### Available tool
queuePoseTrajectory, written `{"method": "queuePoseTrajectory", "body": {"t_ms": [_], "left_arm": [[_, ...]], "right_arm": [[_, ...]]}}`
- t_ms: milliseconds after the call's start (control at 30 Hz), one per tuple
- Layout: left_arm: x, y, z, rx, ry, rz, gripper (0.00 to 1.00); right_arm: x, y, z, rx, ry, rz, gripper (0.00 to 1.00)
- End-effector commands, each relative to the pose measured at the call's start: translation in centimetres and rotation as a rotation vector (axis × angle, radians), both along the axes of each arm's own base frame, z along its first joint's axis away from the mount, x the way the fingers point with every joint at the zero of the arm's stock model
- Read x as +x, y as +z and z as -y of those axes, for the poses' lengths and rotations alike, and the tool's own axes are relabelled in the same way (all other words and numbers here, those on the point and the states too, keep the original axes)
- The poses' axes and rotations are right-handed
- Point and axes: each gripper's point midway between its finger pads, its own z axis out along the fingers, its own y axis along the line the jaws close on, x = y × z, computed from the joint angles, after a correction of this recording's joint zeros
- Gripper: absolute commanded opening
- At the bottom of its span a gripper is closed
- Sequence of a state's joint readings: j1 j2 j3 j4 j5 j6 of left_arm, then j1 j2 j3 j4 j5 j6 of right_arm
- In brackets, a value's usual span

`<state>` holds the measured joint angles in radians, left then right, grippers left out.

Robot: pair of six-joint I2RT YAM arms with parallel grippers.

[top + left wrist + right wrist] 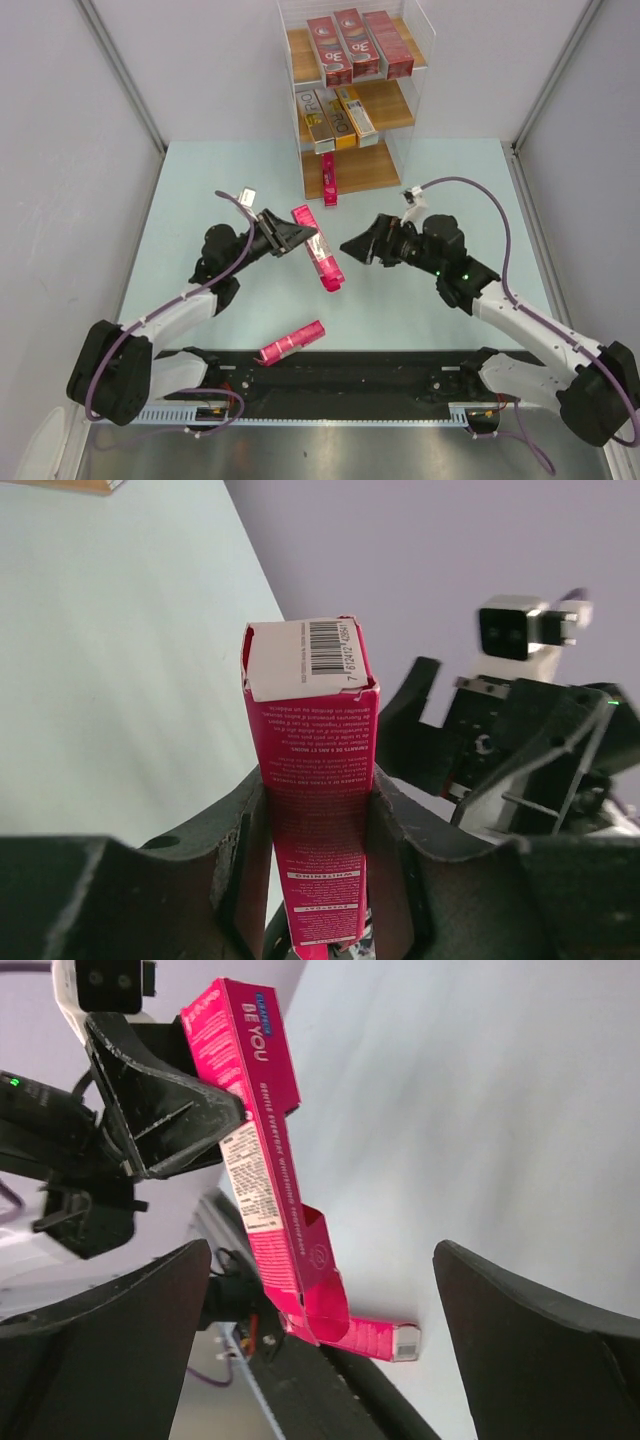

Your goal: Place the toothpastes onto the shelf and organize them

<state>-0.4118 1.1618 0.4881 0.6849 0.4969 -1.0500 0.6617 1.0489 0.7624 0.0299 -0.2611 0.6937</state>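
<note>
Pale green table (200,180), grey walls on three sides. The shelf (375,165) stands at the far edge, roughly centred.

We note the held pink carton (320,250) over the middle of the table, in front of the shelf and well apart from it. It is tilted, its upper end toward the shelf and its lower end toward the arms. In the left wrist view the barcode end faces the camera. In the right wrist view a flap at the lower end looks loose.

The left gripper (303,235) is pinching this carton across its narrow sides, one finger pressed on each side. The right gripper (355,245) sits just beside the carton on its right, jaws spread wide and touching nothing.

A second pink carton (292,343) lies flat on the table near the black base rail (350,365).

On the shelf we see:
- Top board: three dark red cartons (355,45), side by side.
- Middle board: gold and silver cartons (338,118), grouped at the left.
- Bottom board: one pink carton (329,178), at the left front.
</note>
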Motion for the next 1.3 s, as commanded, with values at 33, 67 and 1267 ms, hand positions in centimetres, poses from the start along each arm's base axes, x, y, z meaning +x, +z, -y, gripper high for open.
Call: {"method": "queuePoseTrajectory", "body": {"t_ms": [33,67,1267], "left_arm": [[-1.0,4.6,-0.5,-0.128,-0.029,0.127,0.28],[-1.1,4.7,-0.4,-0.144,-0.044,0.116,0.28],[-1.3,5.5,0.3,-0.242,-0.125,0.116,0.3]], "right_arm": [[-2.4,0.1,0.6,0.35,0.158,-0.221,1.0],[-2.6,1.5,0.6,0.416,0.191,-0.17,1.0],[-4.6,-0.1,-3.4,0.504,0.219,-0.16,0.95]]}}
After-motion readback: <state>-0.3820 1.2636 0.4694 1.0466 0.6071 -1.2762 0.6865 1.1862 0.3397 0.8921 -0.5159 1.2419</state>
